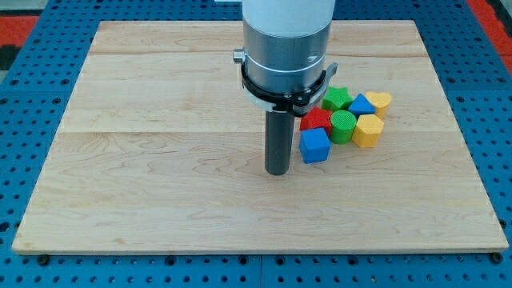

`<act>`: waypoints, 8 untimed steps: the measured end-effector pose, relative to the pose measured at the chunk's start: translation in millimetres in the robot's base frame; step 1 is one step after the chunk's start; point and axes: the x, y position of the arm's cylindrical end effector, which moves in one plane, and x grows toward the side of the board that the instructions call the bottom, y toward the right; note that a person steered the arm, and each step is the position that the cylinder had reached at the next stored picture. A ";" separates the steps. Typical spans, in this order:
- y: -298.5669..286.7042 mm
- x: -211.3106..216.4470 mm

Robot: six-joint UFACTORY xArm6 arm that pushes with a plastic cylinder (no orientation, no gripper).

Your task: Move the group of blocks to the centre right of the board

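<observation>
In the camera view, a pale wooden desk (pixel 160 160) lies on a blue perforated base, and my tip (pixel 278 171) rests on it, at the lower end of a straight dark rod hanging from a grey cylindrical arm. There is no pincer on this rig, so no opening or grip can be reported.

The group sits just to the view's right of my tip, already right of centre on the board. Nearest is the blue cube (pixel 314 146), just beside the rod, though I cannot tell if they touch. Behind it sits the red block (pixel 315 120), partly hidden by the arm's collar, shape unclear. The green ribbed cylinder (pixel 342 126) sits against them, with the green block (pixel 337 98) towards the view's top. Further right lie the blue triangular block (pixel 362 106), the yellow heart-shaped block (pixel 378 100) and the yellow hexagonal block (pixel 368 130).

The risk, as I judge it, lies in pushing off-centre. A shove on the blue cube alone could turn it and split the cluster, sending the yellow pieces drifting separately towards the right edge.
</observation>
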 end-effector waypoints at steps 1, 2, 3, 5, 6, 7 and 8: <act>15.7 -33.6; 33.2 -46.3; 6.3 -12.8; 74.2 12.6; 74.1 -24.4; 77.5 -34.3; 77.5 -34.7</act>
